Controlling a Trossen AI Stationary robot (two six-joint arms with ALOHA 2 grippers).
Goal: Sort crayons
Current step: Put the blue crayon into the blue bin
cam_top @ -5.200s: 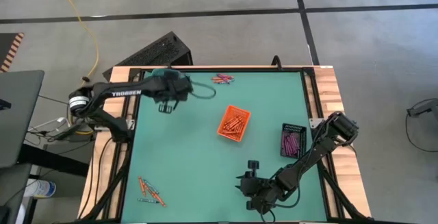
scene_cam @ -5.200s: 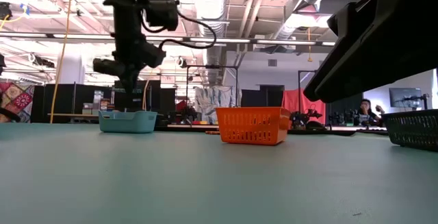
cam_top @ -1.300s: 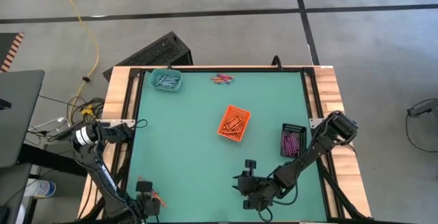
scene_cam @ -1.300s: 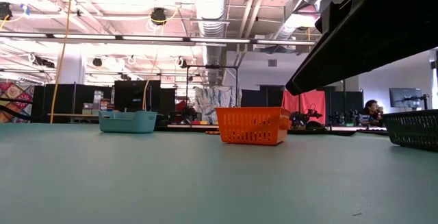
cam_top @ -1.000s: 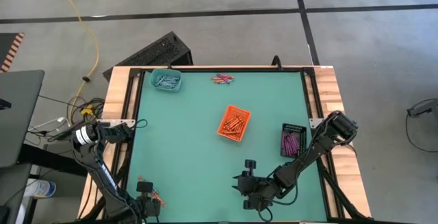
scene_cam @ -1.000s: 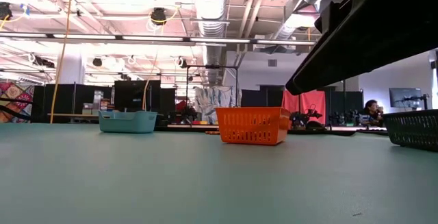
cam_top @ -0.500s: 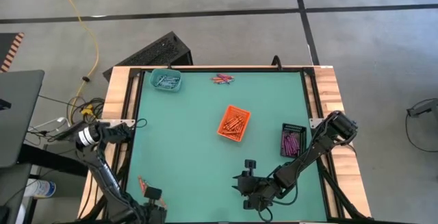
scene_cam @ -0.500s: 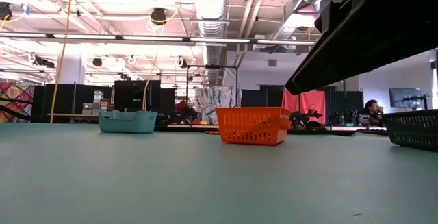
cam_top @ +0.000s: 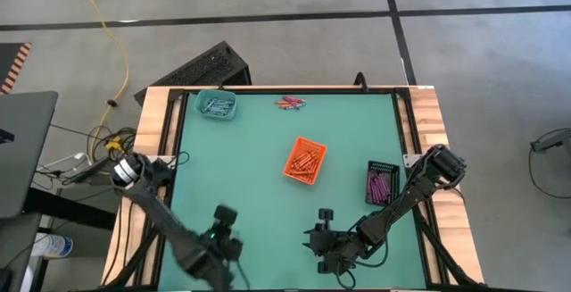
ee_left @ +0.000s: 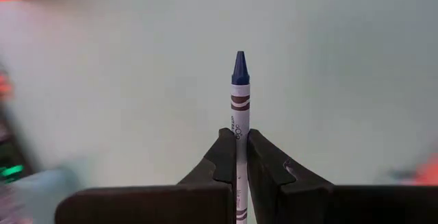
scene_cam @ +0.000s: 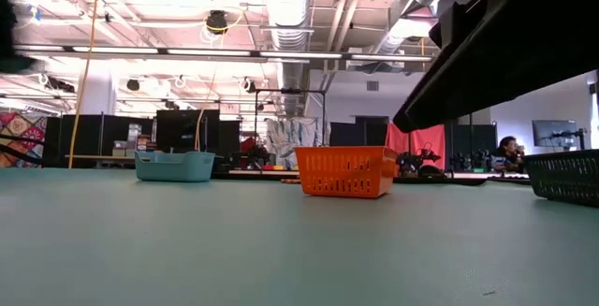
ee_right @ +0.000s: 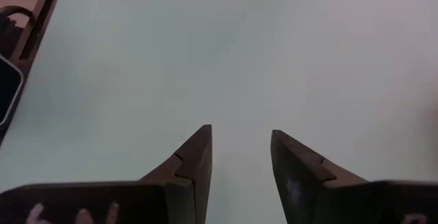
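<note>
Gripping a single blue crayon [ee_left: 239, 107] between its closed fingers, the left end effector [ee_left: 237, 157] was positioned above the near-left part of the bench [cam_top: 250, 176], as the high view showed it [cam_top: 223, 238]. The crayon stood out forward past the fingertips, tip outward, clear of the bench surface.

The right end effector [ee_right: 239, 157] stood with its fingers parted and nothing between them, over bare bench near the front edge, right of centre [cam_top: 326, 238]. It appeared to be waiting.

Status of the sort, as judged from the bench layout:

- The teal tray [cam_top: 215, 105] at the far-left corner held several blue-grey crayons.
- The orange tray [cam_top: 304, 161] near the centre held orange-red crayons.
- The dark tray [cam_top: 381, 182] at the right side held purple-pink crayons.
- A small loose cluster of crayons [cam_top: 290, 104] lay unsorted on the bench at the far edge, near the middle.

The near-left area was partly covered by the left arm, so any crayons left there could not be confirmed.

The task was judged to be well advanced but not complete. Remaining work comprised delivery of the held blue crayon, presumably to the teal tray, and clearance of the far-edge cluster.
</note>
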